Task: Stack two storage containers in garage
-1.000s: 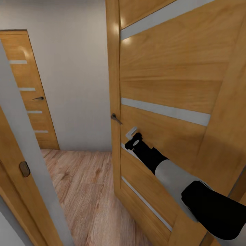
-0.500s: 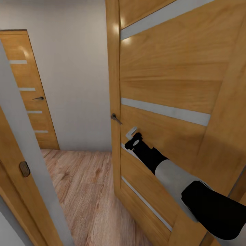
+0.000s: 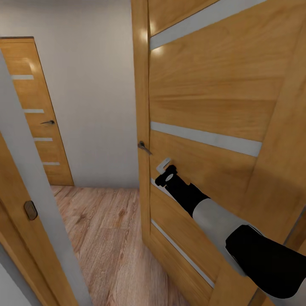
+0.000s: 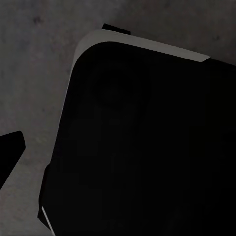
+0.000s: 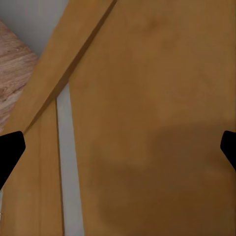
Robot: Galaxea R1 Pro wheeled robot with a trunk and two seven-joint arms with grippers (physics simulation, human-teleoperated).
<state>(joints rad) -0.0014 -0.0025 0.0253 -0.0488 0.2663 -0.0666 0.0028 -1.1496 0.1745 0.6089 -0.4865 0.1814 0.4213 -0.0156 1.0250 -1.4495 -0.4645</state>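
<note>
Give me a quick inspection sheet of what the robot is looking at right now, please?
Surface: light wood-plank floor.
Job's things: nothing seen.
Clutter: nothing seen.
Hands: right hand held up against the open wooden door, fingers spread wide in the right wrist view; left hand: one dark fingertip shows, state unclear.
Cables: nothing seen.
Surroundings: door handle, pale grey wall, a second closed door beyond.
</note>
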